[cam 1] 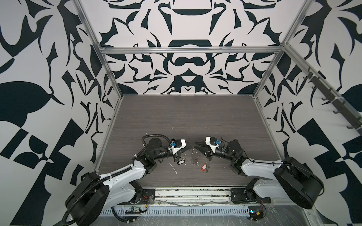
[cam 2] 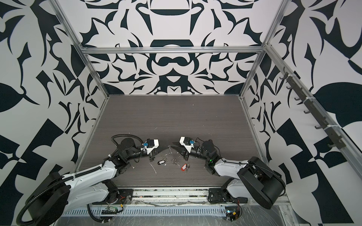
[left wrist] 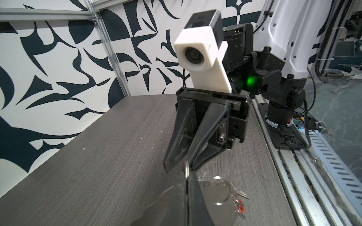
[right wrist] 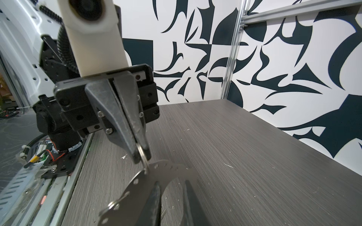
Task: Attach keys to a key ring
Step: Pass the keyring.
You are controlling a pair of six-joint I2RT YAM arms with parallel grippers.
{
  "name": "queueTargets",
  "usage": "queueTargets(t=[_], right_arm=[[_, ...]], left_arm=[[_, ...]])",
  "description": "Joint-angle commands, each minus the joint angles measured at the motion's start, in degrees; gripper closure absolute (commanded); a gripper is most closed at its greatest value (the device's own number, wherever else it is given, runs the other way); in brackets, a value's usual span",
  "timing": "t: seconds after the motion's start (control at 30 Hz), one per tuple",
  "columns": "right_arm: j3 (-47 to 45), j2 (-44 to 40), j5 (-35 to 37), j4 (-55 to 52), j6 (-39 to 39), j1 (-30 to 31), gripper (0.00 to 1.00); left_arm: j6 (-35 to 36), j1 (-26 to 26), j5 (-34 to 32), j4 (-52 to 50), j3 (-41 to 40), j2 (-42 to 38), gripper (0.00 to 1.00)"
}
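Note:
My left gripper [left wrist: 187,177] is shut on a small split ring [right wrist: 142,154] that passes through a hole in the rim of the key ring [right wrist: 170,170], a flat grey hoop with holes. The hoop [cam 1: 193,154] hangs tilted above the table between both arms. Tip to tip with the left stands my right gripper [right wrist: 171,182], its jaws apart and nothing clamped, the hoop's arc just beyond its fingertips [right wrist: 156,187]. One bunch of keys with a black tag [cam 1: 181,162] lies near the left gripper [cam 1: 191,146]. The keys with a red tag [cam 1: 203,167] lie nearer the right gripper [cam 1: 195,145].
The grey wood-grain table [cam 1: 186,121] carries white scraps [cam 1: 173,168] and flecks near the front. A metal rail [cam 1: 186,193] with the arm bases runs along the front edge. Patterned walls and aluminium posts close in the other three sides.

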Motion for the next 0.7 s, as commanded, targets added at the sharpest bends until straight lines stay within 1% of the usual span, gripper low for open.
queueTargets(t=[0.0, 0.23, 0.33, 0.4, 0.53, 0.67], right_arm=[[2.29, 1.20, -2.46, 6.35, 4.02, -0.16, 0.79], [3.51, 3.97, -6.07, 9.80, 6.84, -0.16, 0.81], [3.02, 4.17, -6.64, 10.75, 6.40, -0.16, 0.82], [1.94, 3.50, -6.49, 10.72, 4.28, -0.17, 0.83], [-0.03, 2.25, -3.75, 8.71, 0.65, -0.16, 0.86], [-0.35, 0.88, -0.12, 3.27, -2.51, -0.43, 0.89]], left_arm=[[-0.96, -0.03, 1.62, 4.31, -0.43, -0.10, 1.00], [-1.00, -0.03, 1.76, 4.46, -0.79, -0.62, 1.00], [-0.95, -0.03, 1.50, 4.30, -0.78, -0.62, 1.00], [-1.00, -0.03, 1.29, 4.13, -0.79, -0.72, 1.00], [-0.78, -0.03, 1.10, 3.51, -0.87, -1.25, 1.00], [-0.56, -0.03, 1.02, 2.71, -1.05, -2.25, 1.00]])
